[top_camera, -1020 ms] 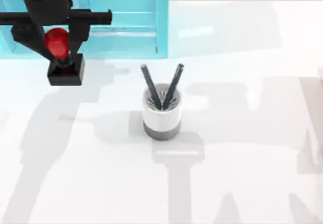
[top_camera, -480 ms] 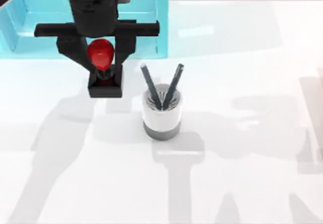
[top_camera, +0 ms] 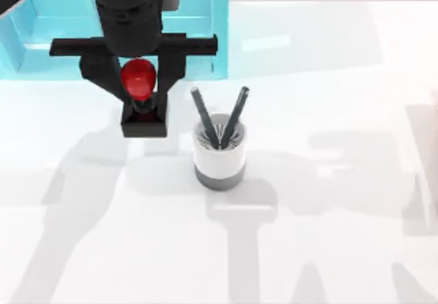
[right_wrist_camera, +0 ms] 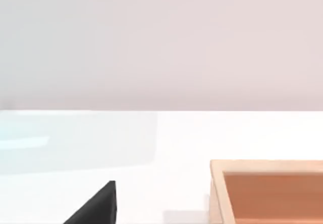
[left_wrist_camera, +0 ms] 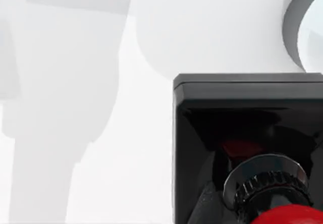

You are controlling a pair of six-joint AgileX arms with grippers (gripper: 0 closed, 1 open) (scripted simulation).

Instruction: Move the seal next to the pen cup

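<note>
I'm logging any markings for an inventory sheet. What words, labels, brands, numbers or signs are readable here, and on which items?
None: no readable text, number or sign appears on anything here.
The seal, held in the left pincer: plain red knob, plain black base.
The pen cup: plain white wall and grey band, no label.
The two pens: plain dark grey.
The blue bin and the orange tray: unmarked.

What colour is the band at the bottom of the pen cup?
Grey, below the white pen cup body; clearest in the top view.
</note>
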